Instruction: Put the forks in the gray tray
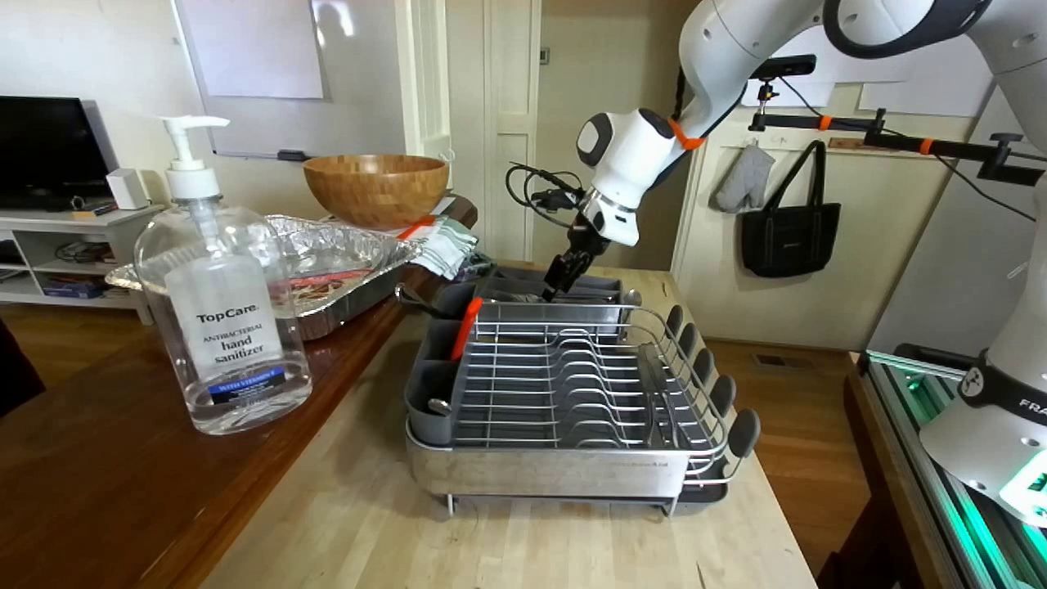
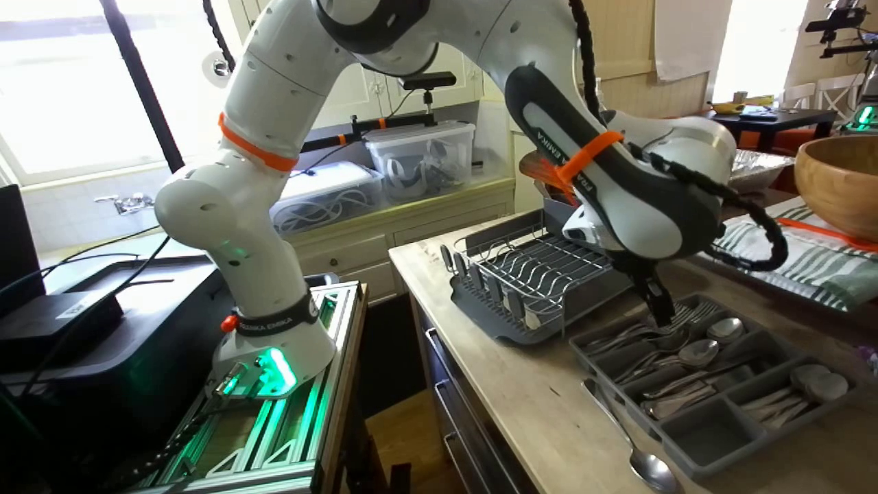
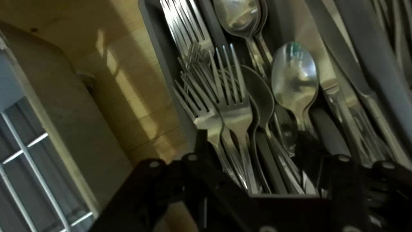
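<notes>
In an exterior view the gray tray (image 2: 713, 429) is a divided cutlery tray on the wooden counter. Several forks (image 2: 696, 315) lie in its end compartment, beside the dish rack. Up close in the wrist view, one fork (image 3: 238, 116) rests across others and a dark spoon (image 3: 262, 93), tines pointing away from me. My gripper (image 3: 254, 137) is low over this compartment, its fingers spread apart on either side of the fork handles. Nothing appears clamped between them. The lower handle ends are hidden by the gripper body. From outside, the gripper (image 2: 662, 315) points down into the tray.
The dish rack (image 1: 556, 474) stands right beside the tray, with upright wire tines and flatware lying inside. A large spoon (image 2: 648, 466) lies along the tray's near side. Across the counter are a sanitizer bottle (image 1: 237, 327), a foil pan (image 1: 352, 286) and a wooden bowl (image 1: 376, 192).
</notes>
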Action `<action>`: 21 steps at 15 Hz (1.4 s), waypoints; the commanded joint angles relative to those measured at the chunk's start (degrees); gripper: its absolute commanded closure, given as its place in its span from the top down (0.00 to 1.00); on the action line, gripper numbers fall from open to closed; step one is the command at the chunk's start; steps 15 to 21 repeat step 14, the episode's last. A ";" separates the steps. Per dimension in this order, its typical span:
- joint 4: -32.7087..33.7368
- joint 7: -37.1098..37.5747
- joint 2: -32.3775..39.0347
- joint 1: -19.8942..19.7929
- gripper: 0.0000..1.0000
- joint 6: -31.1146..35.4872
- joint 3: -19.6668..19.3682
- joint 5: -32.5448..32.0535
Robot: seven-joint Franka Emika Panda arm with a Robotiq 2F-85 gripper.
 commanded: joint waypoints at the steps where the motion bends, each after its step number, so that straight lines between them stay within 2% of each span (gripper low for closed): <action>1: -6.31 7.00 -10.46 1.13 1.00 -1.00 0.47 -6.98; 4: -10.82 10.37 -18.67 0.18 1.00 -1.92 2.84 -10.36; 5: -13.08 7.74 -21.00 3.48 1.00 -1.82 -1.19 -6.92; 8: -17.35 6.66 -28.11 2.28 1.00 -4.55 1.55 -6.43; 9: -11.34 7.71 -22.31 1.90 1.00 -0.71 0.91 -6.77; 12: -14.65 7.59 -26.82 2.05 1.00 -2.24 1.45 -6.76; 21: -15.42 7.49 -27.23 2.05 1.00 -2.56 1.48 -6.76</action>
